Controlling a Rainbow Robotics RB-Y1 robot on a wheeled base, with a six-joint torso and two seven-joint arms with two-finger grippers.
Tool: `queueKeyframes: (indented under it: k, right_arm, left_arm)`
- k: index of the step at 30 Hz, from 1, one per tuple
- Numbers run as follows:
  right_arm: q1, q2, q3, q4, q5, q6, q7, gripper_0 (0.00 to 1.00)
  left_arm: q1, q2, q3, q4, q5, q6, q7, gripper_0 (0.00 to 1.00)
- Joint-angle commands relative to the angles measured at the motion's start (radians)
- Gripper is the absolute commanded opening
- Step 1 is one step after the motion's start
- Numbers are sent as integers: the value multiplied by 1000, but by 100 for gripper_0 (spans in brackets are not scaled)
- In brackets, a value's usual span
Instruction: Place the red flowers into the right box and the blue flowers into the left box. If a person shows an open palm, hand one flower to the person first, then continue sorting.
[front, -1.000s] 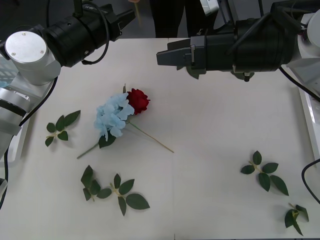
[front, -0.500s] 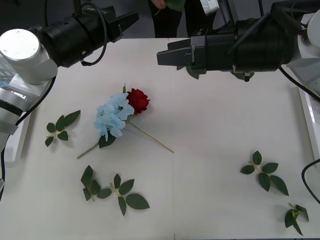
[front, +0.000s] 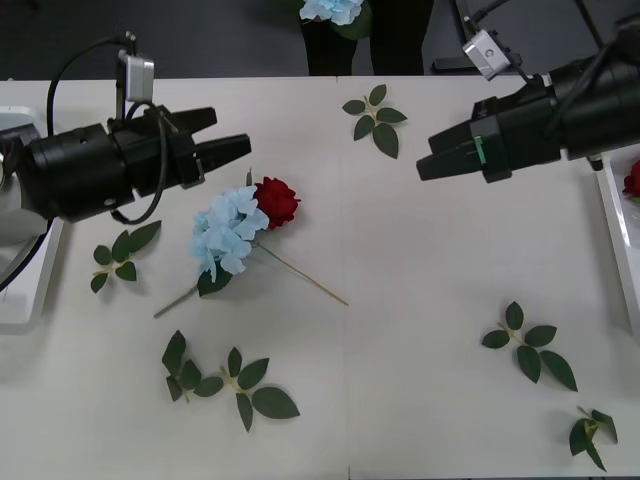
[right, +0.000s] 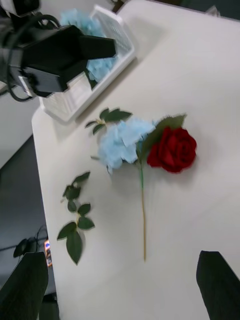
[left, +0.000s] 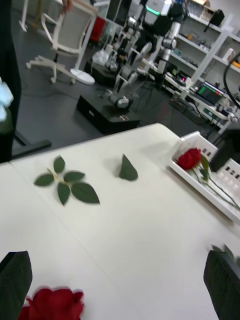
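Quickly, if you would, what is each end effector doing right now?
Left end effector: open, empty, beside the rose.
Right end effector: open, empty, above the table.

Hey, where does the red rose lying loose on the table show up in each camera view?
Front view: the red rose lies left of center, just past the left hand.
Right wrist view: the rose sits mid-frame on the table.
Left wrist view: its head shows between the fingers.
Shared landmark: the blue hydrangea touches the rose in the front and right wrist views.
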Motion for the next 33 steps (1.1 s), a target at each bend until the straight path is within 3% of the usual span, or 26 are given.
queueKeyframes:
  k: [1,13,20,28,33]
  right_arm:
    - [1,-91,-18,62,-26,85,95,87]
    - [1,-100,-19,180,-152,159,425,87]
    - [1,-98,-19,197,-155,107,594,87]
    - [1,-89,-18,235,-118,79,594,86]
    - [1,-89,-18,262,-130,82,594,86]
  left_arm:
    - [107,61,47,-90,68,36,69,100]
    - [297,48,-16,-147,79,67,213,100]
    - [319,11,-93,-148,8,-5,382,100]
    - [283,-18,-248,-147,-30,-269,592,100]
    - [268,-23,-255,-141,-137,-283,721,100]
